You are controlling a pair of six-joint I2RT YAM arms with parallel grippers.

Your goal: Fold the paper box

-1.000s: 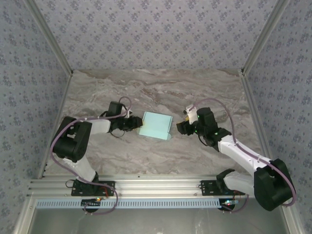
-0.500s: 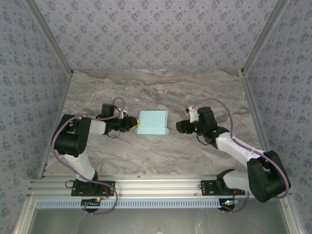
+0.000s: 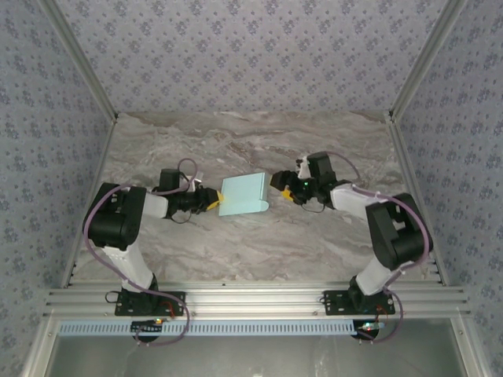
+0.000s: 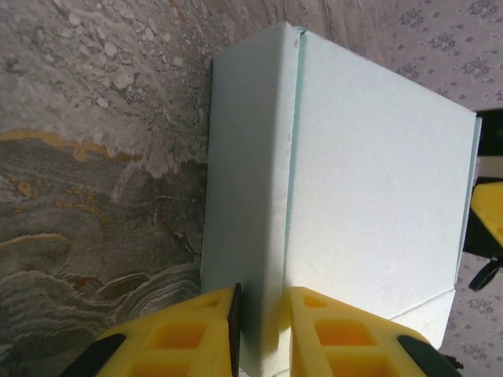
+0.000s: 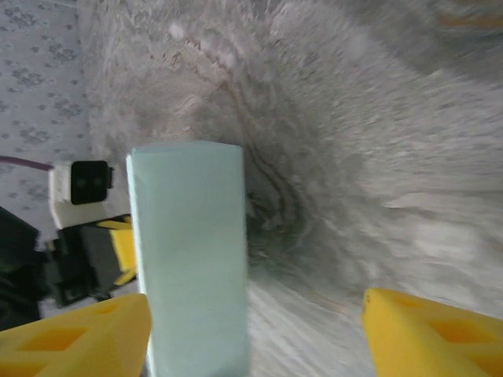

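Pinching paper box (image 3: pixel 244 195), left gripper (image 3: pixel 213 203); right gripper (image 3: pixel 276 181) spread.

1. The paper box (image 3: pixel 244 195) is showing as thin, smooth, matt pale card.
2. The fingers (image 4: pixel 189 338) of the left gripper (image 4: pixel 261 302) are looking like smooth yellow moulded plastic with a slight sheen.
3. The table (image 3: pixel 236 251) is presenting a smooth, marble-patterned, faintly glossy top.
4. The rail (image 3: pixel 251 302) is gleaming as ribbed, brushed metal.
5. The walls (image 3: pixel 251 55) are appearing matt, with a printed pattern.
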